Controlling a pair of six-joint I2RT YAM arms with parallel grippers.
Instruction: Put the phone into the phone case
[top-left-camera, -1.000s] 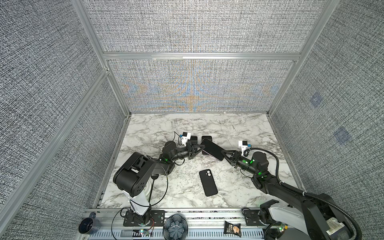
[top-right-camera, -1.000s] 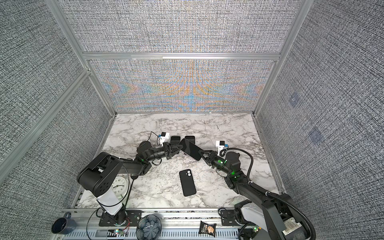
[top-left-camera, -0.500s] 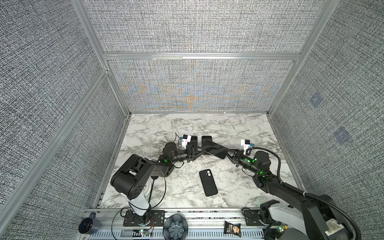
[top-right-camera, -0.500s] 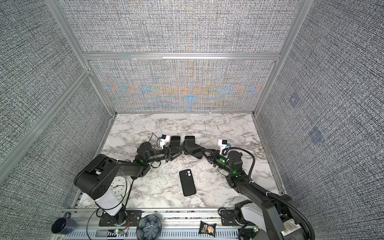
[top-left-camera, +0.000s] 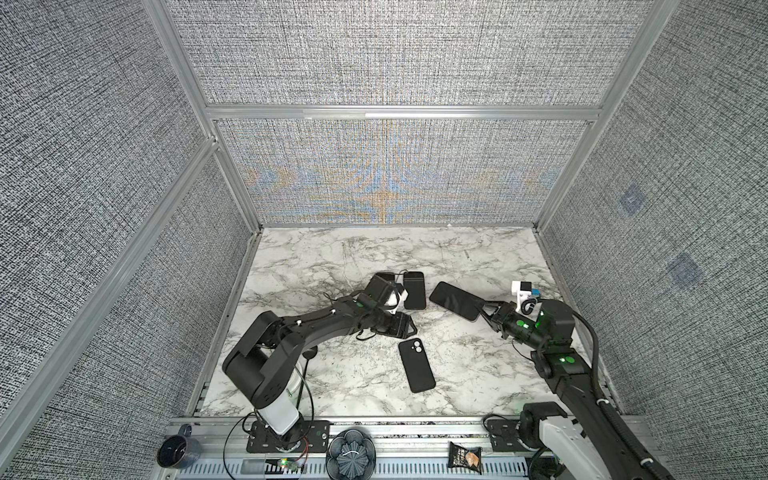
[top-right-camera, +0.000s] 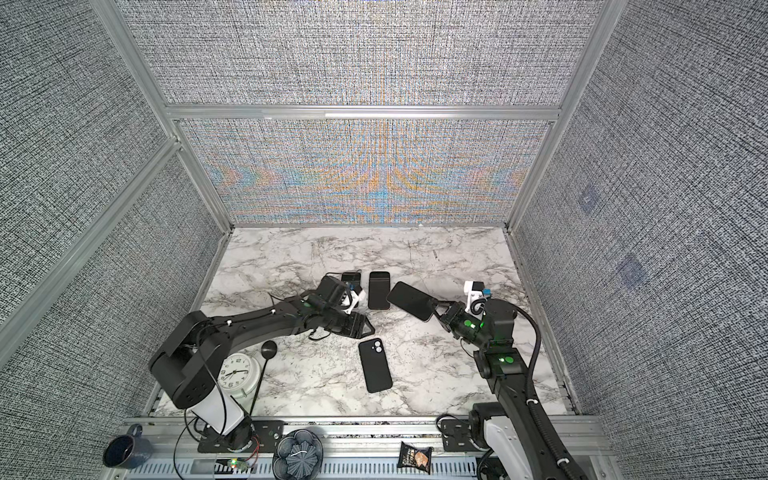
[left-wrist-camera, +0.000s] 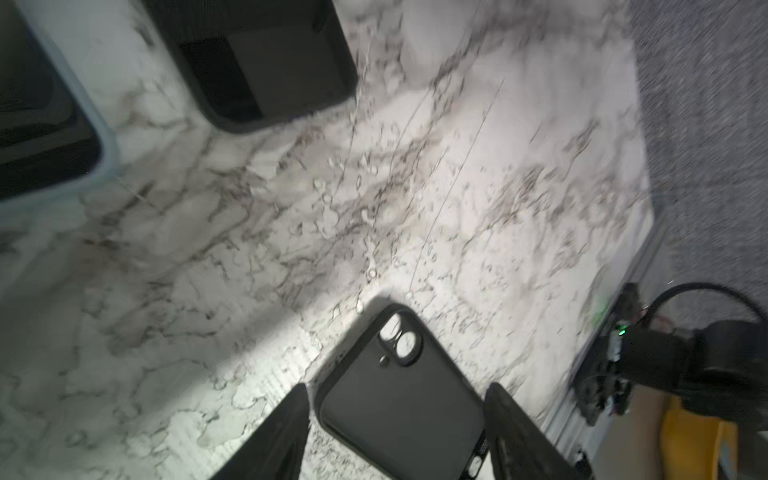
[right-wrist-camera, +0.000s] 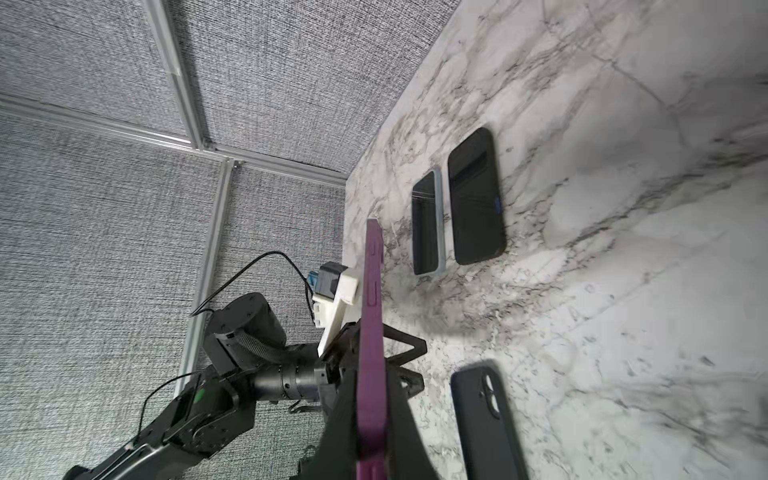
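Purple phone (right-wrist-camera: 372, 291) edge-on in right tool (right-wrist-camera: 372, 374); blurred case (right-wrist-camera: 482, 415) seemingly flat.

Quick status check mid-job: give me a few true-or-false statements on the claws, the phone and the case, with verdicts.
1. The right claw grips the purple-edged phone. True.
2. The left claw is shut on the black case. False: it is open, and the case lies free on the table.
3. The purple-edged phone already sits in the black case. False: they are well apart.
4. A black phone and a blue-edged phone lie side by side on the table. True.
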